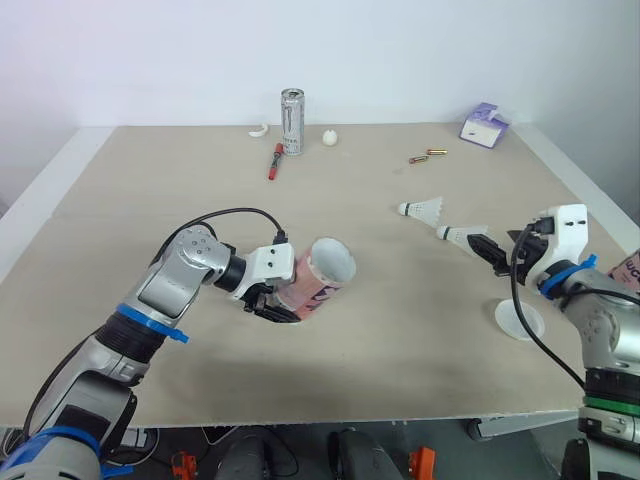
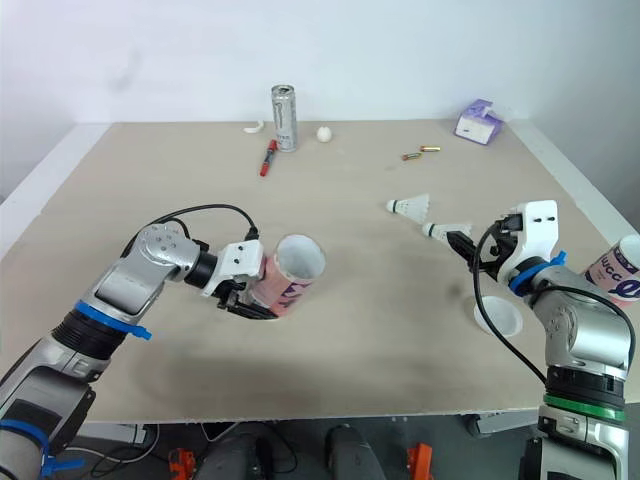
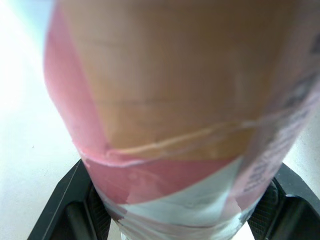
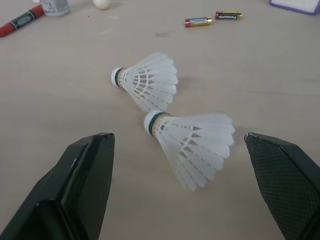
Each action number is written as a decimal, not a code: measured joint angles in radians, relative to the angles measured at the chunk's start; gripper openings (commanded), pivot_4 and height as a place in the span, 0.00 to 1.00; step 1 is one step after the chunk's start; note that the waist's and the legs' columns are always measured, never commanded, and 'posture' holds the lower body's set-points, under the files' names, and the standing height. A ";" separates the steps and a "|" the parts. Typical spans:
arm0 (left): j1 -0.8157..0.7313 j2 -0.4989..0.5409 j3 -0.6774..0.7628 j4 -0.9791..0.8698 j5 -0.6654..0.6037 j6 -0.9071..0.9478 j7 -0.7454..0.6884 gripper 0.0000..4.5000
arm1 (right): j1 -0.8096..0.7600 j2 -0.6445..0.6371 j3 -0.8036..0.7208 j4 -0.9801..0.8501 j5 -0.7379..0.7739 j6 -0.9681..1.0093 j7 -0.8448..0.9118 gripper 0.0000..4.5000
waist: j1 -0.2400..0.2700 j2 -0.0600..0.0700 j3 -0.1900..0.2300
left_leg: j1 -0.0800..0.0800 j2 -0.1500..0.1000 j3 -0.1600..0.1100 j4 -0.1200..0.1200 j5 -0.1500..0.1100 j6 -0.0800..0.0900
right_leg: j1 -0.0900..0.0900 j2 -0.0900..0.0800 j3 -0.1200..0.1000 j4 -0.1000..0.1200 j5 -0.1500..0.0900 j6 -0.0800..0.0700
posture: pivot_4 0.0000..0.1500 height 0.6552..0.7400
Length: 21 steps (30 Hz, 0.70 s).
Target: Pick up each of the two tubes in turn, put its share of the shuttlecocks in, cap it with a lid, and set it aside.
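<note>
- While the left hand [image 1: 272, 303] is clamped round the lower body of the pink tube [image 1: 322, 275], the tube sits tilted over the middle of the bench [image 1: 400, 350], with its open mouth turned toward the right arm.
- The right hand [image 4: 177, 140], spread wide and holding nothing, straddles the nearer shuttlecock [image 4: 192, 142], which lies just beside the second shuttlecock [image 4: 147, 82].
- Closing on the feather skirt could crush it or knock the neighbour away.
- The feathers could catch on the tube's rim if the approach is crooked.
- A swinging right elbow could sweep the lid [image 1: 520, 320] off or topple the spare tube [image 2: 618, 270] at the bench's edge.
</note>
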State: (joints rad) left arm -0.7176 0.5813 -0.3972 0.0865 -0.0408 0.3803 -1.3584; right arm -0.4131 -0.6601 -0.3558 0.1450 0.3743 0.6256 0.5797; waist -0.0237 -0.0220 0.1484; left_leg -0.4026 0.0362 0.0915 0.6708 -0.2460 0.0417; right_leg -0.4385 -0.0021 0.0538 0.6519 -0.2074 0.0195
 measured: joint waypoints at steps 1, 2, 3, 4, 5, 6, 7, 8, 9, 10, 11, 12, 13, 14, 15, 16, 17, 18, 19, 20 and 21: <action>0.000 0.000 0.000 -0.001 0.000 0.000 0.000 0.66 | 0.000 0.000 0.008 0.009 0.000 0.000 0.005 0.99 | 0.000 0.000 0.000 | 0.000 0.000 0.000 0.000 0.000 0.000 | 0.000 0.000 0.000 0.000 0.000 0.000 | 1.00 1.00; 0.001 0.000 0.000 -0.003 0.000 0.001 0.000 0.66 | -0.002 0.000 0.015 0.023 0.000 -0.001 0.007 0.99 | 0.000 0.000 0.000 | 0.000 0.000 0.000 0.000 0.000 0.000 | 0.000 0.000 0.000 0.000 0.000 0.000 | 1.00 1.00; 0.003 0.003 0.001 -0.008 0.000 0.003 0.000 0.66 | -0.015 0.000 0.026 0.050 0.000 -0.002 0.008 0.99 | -0.001 0.000 0.000 | 0.000 0.000 0.000 0.000 -0.001 0.001 | 0.000 0.000 0.000 0.000 0.000 0.001 | 1.00 1.00; 0.003 0.003 0.001 -0.009 0.000 0.005 0.000 0.66 | -0.018 0.000 0.027 0.054 0.000 -0.002 0.008 0.99 | -0.001 0.000 0.000 | 0.000 0.000 0.000 0.000 -0.001 0.001 | 0.000 0.000 0.001 0.000 0.000 0.001 | 1.00 1.00; 0.004 0.004 0.002 -0.011 0.000 0.010 0.000 0.66 | -0.032 0.000 0.034 0.078 -0.001 -0.006 0.010 0.99 | -0.001 0.000 0.000 | 0.000 0.000 0.000 0.000 -0.001 0.001 | 0.000 0.000 0.001 0.000 0.000 0.001 | 1.00 1.00; 0.004 0.004 0.001 -0.011 0.000 0.011 0.000 0.66 | -0.043 0.000 0.038 0.093 -0.005 -0.012 0.010 0.99 | -0.001 0.000 0.000 | 0.000 0.000 0.000 0.000 -0.001 0.001 | 0.000 0.000 0.001 0.000 0.000 0.001 | 1.00 1.00; 0.004 0.004 0.002 -0.013 0.000 0.012 0.001 0.66 | -0.055 0.001 0.043 0.114 -0.008 -0.020 0.012 0.99 | -0.001 0.000 0.000 | 0.000 0.000 0.000 0.000 -0.001 0.001 | 0.000 0.000 0.000 0.000 0.000 0.001 | 1.00 1.00; 0.005 0.005 0.001 -0.016 0.000 0.015 0.001 0.66 | -0.069 0.003 0.047 0.140 -0.011 -0.032 0.014 0.99 | -0.001 0.000 0.000 | 0.000 0.000 0.000 0.000 -0.001 0.001 | 0.000 0.000 0.000 0.000 0.000 0.001 | 1.00 1.00; 0.006 0.005 0.001 -0.019 0.000 0.017 0.002 0.66 | -0.077 0.005 0.052 0.160 -0.016 -0.043 0.018 0.99 | -0.001 0.000 0.000 | 0.000 0.000 0.000 -0.001 -0.001 0.001 | 0.000 0.000 0.000 0.000 -0.001 0.001 | 1.00 1.00; 0.007 0.005 0.002 -0.021 0.000 0.019 0.002 0.66 | -0.078 0.006 0.059 0.172 -0.018 -0.049 0.022 0.99 | -0.001 0.000 0.000 | 0.000 0.000 0.000 -0.001 -0.001 0.002 | 0.000 0.000 0.000 0.000 -0.001 0.001 | 1.00 1.00; 0.008 0.007 0.002 -0.025 -0.001 0.019 0.002 0.66 | -0.080 0.008 0.071 0.190 -0.021 -0.059 0.026 0.99 | -0.001 0.000 0.000 | 0.000 0.000 0.000 -0.001 -0.002 0.003 | 0.000 0.000 0.000 0.000 -0.001 0.001 | 1.00 1.00; 0.009 0.007 0.002 -0.027 -0.001 0.019 0.002 0.66 | -0.081 0.011 0.072 0.198 -0.023 -0.061 0.026 0.99 | -0.001 0.000 0.000 | 0.000 0.000 0.000 -0.001 -0.002 0.003 | 0.000 0.000 0.000 0.000 -0.001 0.001 | 1.00 1.00; 0.009 0.008 0.002 -0.027 -0.001 0.019 0.002 0.66 | -0.081 0.012 0.072 0.198 -0.024 -0.061 0.026 0.99 | -0.001 0.000 0.000 | 0.000 0.000 0.000 -0.001 -0.002 0.003 | 0.000 0.000 0.000 0.000 -0.001 0.001 | 1.00 1.00; 0.010 0.008 0.002 -0.028 -0.001 0.020 0.002 0.66 | -0.087 0.015 0.077 0.216 -0.027 -0.066 0.027 0.99 | -0.001 0.000 0.000 | 0.000 0.000 0.001 -0.001 -0.002 0.003 | 0.000 0.000 0.001 0.000 -0.002 0.001 | 1.00 1.00; 0.011 0.009 0.003 -0.029 -0.001 0.020 0.002 0.66 | -0.100 0.016 0.082 0.237 -0.028 -0.072 0.030 0.99 | -0.002 0.000 0.000 | 0.000 0.000 0.001 -0.001 -0.002 0.004 | 0.000 0.000 0.001 0.000 -0.002 0.002 | 1.00 1.00; 0.011 0.010 0.003 -0.030 -0.001 0.020 0.003 0.66 | -0.107 0.016 0.084 0.246 -0.029 -0.075 0.030 0.99 | -0.003 0.000 0.000 | 0.000 0.000 0.001 -0.001 -0.002 0.004 | 0.000 0.000 0.001 0.000 -0.002 0.002 | 1.00 1.00; 0.012 0.010 0.003 -0.031 -0.001 0.020 0.004 0.66 | -0.118 0.016 0.087 0.260 -0.034 -0.083 0.033 0.99 | -0.003 0.000 0.000 | 0.000 0.000 0.001 -0.001 -0.002 0.004 | 0.000 0.000 0.001 0.000 -0.002 0.002 | 1.00 1.00; 0.015 0.012 0.003 -0.035 -0.001 0.022 0.006 0.66 | -0.149 0.019 0.110 0.304 -0.047 -0.109 0.047 0.99 | -0.003 0.000 0.000 | 0.000 0.000 0.001 -0.001 -0.002 0.004 | 0.000 0.000 0.001 0.000 -0.002 0.002 | 1.00 1.00; 0.015 0.011 0.003 -0.036 -0.002 0.022 0.007 0.66 | -0.154 0.024 0.116 0.318 -0.049 -0.117 0.050 0.99 | -0.003 0.000 0.000 | 0.000 0.000 0.001 -0.001 -0.002 0.004 | 0.000 0.000 0.001 0.000 -0.002 0.001 | 1.00 1.00; 0.015 0.012 0.003 -0.037 -0.002 0.022 0.007 0.66 | -0.157 0.024 0.118 0.327 -0.052 -0.123 0.052 0.99 | -0.003 0.000 0.000 | 0.000 0.000 0.001 -0.001 -0.002 0.004 | 0.000 0.000 0.001 0.000 -0.002 0.001 | 1.00 1.00; 0.016 0.012 0.004 -0.038 -0.002 0.024 0.007 0.66 | -0.165 0.024 0.121 0.346 -0.058 -0.130 0.054 0.99 | -0.003 0.000 0.000 | 0.000 0.000 0.001 -0.001 -0.002 0.004 | 0.000 0.000 0.001 0.000 -0.002 0.002 | 1.00 1.00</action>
State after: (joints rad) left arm -0.7019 0.5933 -0.3935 0.0488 -0.0433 0.4043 -1.3513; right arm -0.5780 -0.6360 -0.2349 0.4909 0.3164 0.4952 0.6340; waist -0.0271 -0.0219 0.1484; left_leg -0.4024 0.0361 0.0925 0.6702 -0.2484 0.0456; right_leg -0.4387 -0.0021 0.0550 0.6519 -0.2092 0.0210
